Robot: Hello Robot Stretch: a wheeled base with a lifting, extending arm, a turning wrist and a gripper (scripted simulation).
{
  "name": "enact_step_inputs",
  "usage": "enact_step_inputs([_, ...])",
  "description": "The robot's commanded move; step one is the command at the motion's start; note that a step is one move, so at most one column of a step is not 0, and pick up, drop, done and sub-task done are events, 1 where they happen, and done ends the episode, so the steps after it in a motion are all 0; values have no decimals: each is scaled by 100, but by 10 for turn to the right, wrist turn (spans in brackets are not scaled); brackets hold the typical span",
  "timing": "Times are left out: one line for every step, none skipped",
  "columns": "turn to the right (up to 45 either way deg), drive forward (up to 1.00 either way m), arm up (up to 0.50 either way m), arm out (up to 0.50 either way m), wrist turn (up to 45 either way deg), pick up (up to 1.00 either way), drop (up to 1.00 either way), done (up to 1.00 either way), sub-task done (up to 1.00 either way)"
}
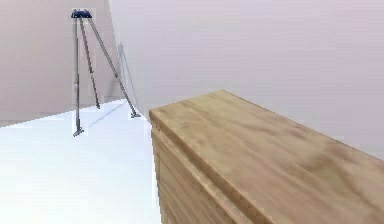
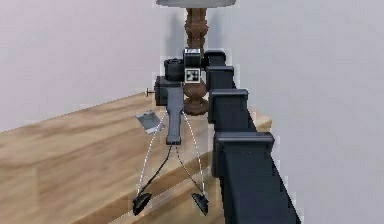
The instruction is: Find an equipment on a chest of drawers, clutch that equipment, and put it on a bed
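You are at the pickup step. Your arm (image 2: 240, 150) reaches out over the wooden chest of drawers (image 2: 70, 160), and the gripper (image 2: 170, 204) hangs above its top with both fingertips (image 2: 141, 205) low over bare wood near the front edge. Only bare wood lies at the gripper's far end, so it holds nothing. The fingers stand wide apart.

The likeliest candidate for the equipment is a small grey flat thing (image 2: 150, 122) lying on the top. It sits just beside the gripper's dark body, well back from the fingertips on the side toward the lamp (image 2: 197, 28). Its exact kind is too small to make out. The lamp itself stands beyond the wrist end of the gripper, near the wall.

A tripod (image 1: 81, 15) stands on the floor in the corner ahead, well apart from the gripper and not on the chest, so it is probably not your target.

The next move probably calls for bringing the fingertips back to the grey thing, settling around it while staying clear of the lamp, then lifting. The carry to a bed comes after.
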Motion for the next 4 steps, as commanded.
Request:
enact_step_inputs([0,0,0,0,450,0,0,0,0])
enact_step_inputs([0,0,0,0,450,0,0,0,0])
enact_step_inputs([0,0,0,0,450,0,0,0,0])
enact_step_inputs([0,0,0,0,60,0,0,0,0])
